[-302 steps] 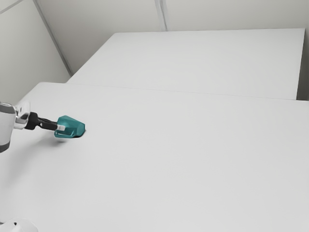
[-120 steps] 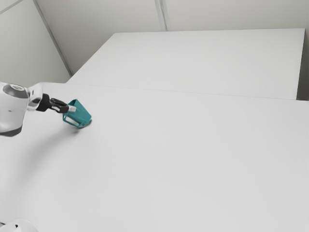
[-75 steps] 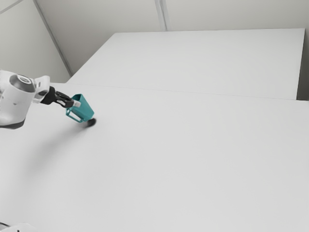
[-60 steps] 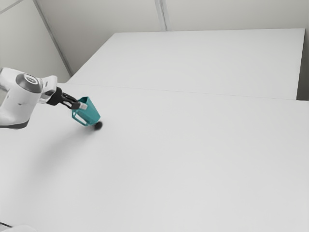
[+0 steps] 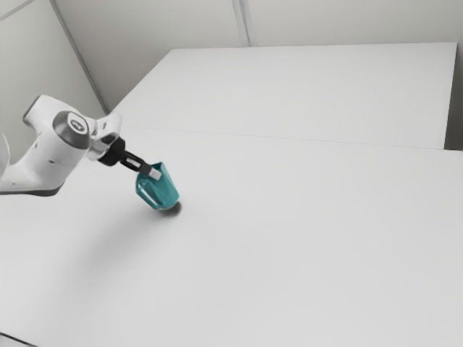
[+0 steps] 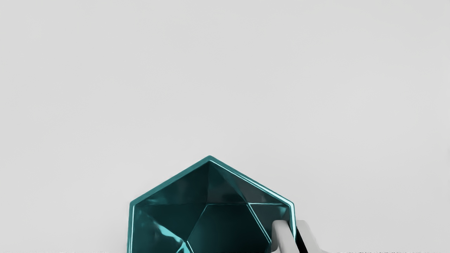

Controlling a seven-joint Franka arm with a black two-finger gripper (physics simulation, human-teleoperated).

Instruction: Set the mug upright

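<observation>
In the exterior view my gripper (image 5: pixel 155 173) reaches down from the upper left to the teal mug (image 5: pixel 160 192), which tilts with its mouth toward the hand and its base low, near a dark shadow; whether the base touches the table I cannot tell. From the wrist view I look into the open, six-sided mug (image 6: pixel 225 228). There the gripper (image 6: pixel 293 233) pinches the rim wall, one light fingertip inside the mug and the other outside. The mug's handle is hidden.
The white table (image 5: pixel 289 238) extends around the mug. Behind it is another white surface (image 5: pixel 289 90), with pale walls (image 5: pixel 166 22) beyond. A thin dark cable (image 5: pixel 18 340) lies at the exterior view's bottom left corner.
Hand and mug have moved together toward the exterior view's right and lately toward its near side. The mug, lying on its side at first, has been tipped up toward standing, still held.
</observation>
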